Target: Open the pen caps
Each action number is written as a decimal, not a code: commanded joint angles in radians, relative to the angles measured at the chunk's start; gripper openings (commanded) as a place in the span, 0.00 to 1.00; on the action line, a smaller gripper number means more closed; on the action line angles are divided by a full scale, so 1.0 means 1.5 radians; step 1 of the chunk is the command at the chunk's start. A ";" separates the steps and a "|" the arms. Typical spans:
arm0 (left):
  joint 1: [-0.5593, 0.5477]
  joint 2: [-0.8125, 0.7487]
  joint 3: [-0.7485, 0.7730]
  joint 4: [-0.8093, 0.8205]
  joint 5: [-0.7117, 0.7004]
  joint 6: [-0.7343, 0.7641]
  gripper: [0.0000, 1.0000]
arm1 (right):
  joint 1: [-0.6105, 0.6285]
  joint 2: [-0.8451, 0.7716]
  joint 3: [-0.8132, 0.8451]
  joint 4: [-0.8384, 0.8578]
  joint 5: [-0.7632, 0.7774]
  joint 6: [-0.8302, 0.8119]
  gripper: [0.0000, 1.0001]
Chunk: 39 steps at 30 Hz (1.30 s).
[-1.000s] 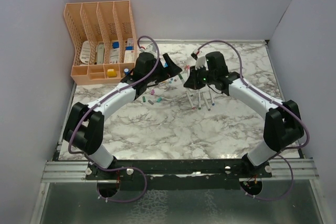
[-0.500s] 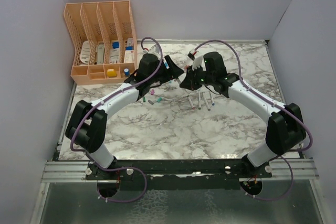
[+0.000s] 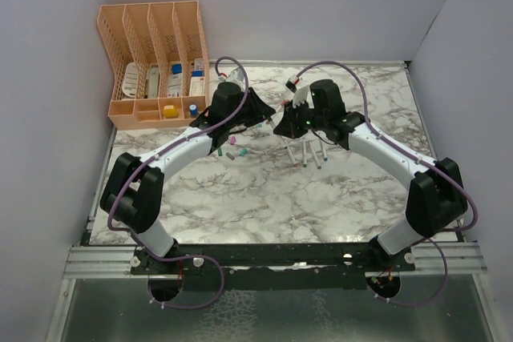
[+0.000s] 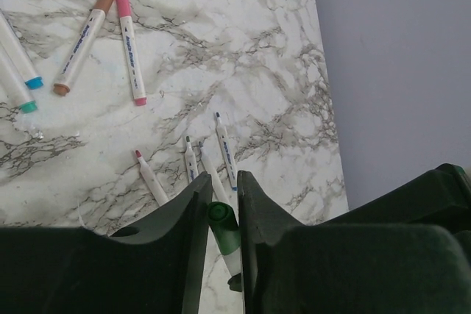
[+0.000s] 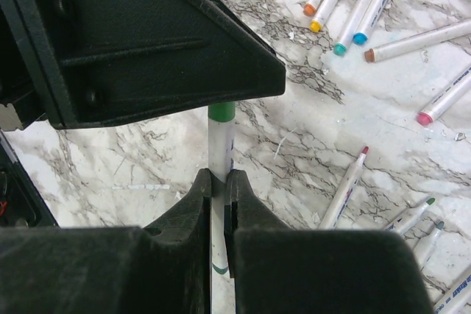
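One second ago, seen from above, the left gripper (image 3: 268, 114) stood wide open beside the right gripper (image 3: 282, 123); now it is closing. From the left wrist, its fingers pinch one green cap (image 4: 219, 218); four open pens (image 4: 224, 156) lie beyond. From the right wrist, the right gripper squeezes one white pen (image 5: 219, 145) that wears that cap; six capped pens (image 5: 419, 40) lie nearby.

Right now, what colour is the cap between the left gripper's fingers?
Green; the cap shows best in the left wrist view.
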 commanded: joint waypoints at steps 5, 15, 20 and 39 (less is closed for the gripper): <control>-0.003 0.006 -0.007 0.025 0.028 -0.001 0.20 | 0.005 -0.031 0.009 0.030 -0.009 0.006 0.01; -0.004 0.006 -0.012 0.027 0.031 -0.004 0.00 | 0.005 -0.027 0.021 0.028 -0.006 0.016 0.46; -0.003 0.001 -0.010 0.028 0.032 -0.007 0.00 | 0.005 -0.016 0.021 0.027 -0.010 0.017 0.63; -0.011 -0.008 0.003 0.033 0.038 -0.008 0.00 | 0.006 0.028 0.032 0.039 -0.038 0.025 0.31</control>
